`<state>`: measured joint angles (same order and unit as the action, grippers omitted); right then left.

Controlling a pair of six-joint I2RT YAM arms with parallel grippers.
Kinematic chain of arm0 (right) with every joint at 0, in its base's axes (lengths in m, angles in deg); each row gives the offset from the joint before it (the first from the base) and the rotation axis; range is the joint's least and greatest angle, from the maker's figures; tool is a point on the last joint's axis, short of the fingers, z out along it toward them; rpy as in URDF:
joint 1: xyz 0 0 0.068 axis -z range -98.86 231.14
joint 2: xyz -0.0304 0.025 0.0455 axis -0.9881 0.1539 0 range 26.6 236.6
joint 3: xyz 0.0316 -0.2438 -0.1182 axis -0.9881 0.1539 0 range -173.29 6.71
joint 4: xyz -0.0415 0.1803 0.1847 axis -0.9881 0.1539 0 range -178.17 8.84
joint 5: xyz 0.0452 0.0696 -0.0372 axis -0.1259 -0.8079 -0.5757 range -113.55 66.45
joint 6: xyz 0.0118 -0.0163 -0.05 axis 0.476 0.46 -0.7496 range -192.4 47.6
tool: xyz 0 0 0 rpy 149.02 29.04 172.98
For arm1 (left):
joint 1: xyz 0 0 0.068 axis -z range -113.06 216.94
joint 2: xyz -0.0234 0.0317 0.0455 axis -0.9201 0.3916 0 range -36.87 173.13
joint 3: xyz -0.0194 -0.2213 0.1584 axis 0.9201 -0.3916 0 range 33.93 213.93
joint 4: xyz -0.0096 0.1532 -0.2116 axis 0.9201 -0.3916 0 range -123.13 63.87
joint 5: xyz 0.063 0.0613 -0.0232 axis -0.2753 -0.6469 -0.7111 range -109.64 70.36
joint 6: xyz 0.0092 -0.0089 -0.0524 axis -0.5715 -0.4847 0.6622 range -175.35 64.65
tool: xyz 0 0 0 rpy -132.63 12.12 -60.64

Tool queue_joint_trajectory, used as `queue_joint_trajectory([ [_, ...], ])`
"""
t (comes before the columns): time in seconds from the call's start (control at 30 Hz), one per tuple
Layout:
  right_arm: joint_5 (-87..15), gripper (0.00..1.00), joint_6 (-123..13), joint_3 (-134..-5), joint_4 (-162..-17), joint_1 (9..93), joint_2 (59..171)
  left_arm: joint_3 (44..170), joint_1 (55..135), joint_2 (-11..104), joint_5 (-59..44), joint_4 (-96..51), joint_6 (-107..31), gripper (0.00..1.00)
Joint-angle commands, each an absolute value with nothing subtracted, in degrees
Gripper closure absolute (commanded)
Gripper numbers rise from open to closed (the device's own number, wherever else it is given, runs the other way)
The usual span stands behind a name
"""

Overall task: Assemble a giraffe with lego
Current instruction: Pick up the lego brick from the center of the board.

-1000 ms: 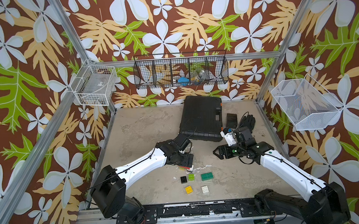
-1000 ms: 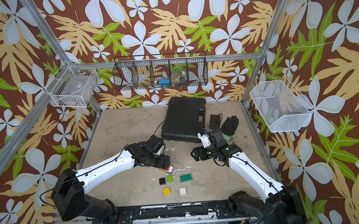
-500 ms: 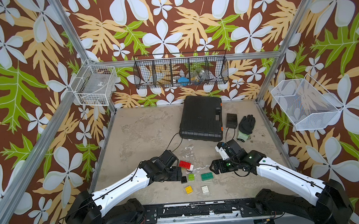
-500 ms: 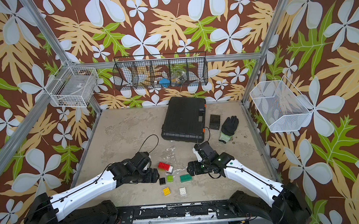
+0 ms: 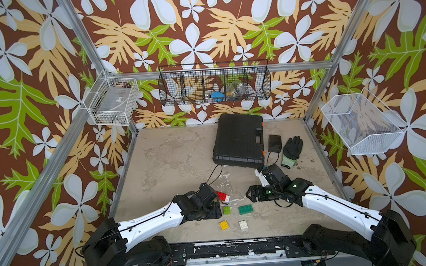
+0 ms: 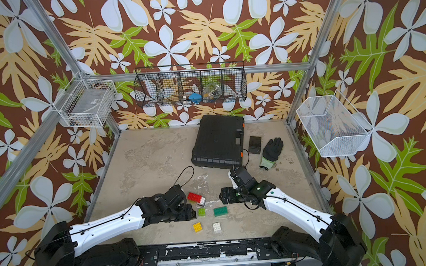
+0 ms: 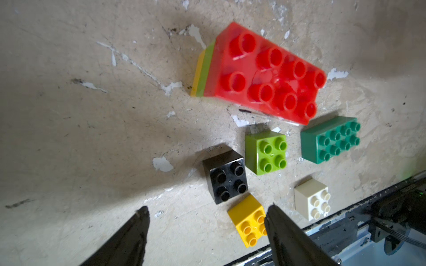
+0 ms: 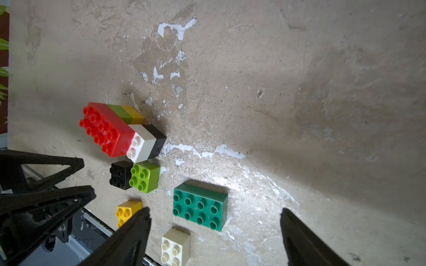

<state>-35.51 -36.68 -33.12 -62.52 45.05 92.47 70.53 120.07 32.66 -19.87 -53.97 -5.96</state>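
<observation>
A partly built giraffe [image 5: 223, 196] lies on its side: a red brick [image 8: 105, 129] with a lime-and-yellow leg and a white-and-black leg. Loose lego lies in front of it: black [image 7: 227, 176], lime green [image 5: 226, 210], dark green [image 5: 245, 209], yellow [image 5: 224, 225] and white [image 5: 243, 224]. My left gripper [image 7: 207, 208] hangs open just above the floor, the black brick ahead of its tips and the yellow one beside one finger. My right gripper [image 8: 214, 210] is open over the dark green brick [image 8: 200, 208], touching nothing.
A black case [image 5: 238, 139], a small black box [image 5: 274, 143] and a glove [image 5: 292, 148] lie at the back right. Wire baskets [image 5: 215, 83] hang on the walls. The metal front rail [image 5: 215, 251] runs close in front of the yellow and white bricks.
Both arms have come forward and down toward the loose bricks. The left gripper left the red assembly lying on the floor and moved to the black brick, its jaws narrowing a little.
</observation>
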Motion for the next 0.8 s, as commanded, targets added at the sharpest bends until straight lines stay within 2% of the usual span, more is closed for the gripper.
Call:
queue_joint_trajectory([
  [0.0, -34.9, 0.09, -37.9, -34.4, -64.5, 45.3, 93.2, 70.2, 120.5, 34.1, -22.2, -52.2, -4.2, 0.19],
  [0.37, -38.0, 0.08, -42.0, -35.8, -66.5, 49.4, 92.9, 74.0, 124.2, 41.1, -25.1, -51.6, -2.9, 0.22],
  [0.63, -39.9, 0.08, -44.0, -34.8, -65.7, 53.4, 91.6, 74.2, 124.5, 43.8, -26.0, -51.7, -1.8, 0.32],
  [0.77, -40.7, 0.08, -44.5, -34.0, -65.3, 54.7, 90.9, 74.2, 124.9, 45.3, -25.8, -50.6, -1.5, 0.34],
])
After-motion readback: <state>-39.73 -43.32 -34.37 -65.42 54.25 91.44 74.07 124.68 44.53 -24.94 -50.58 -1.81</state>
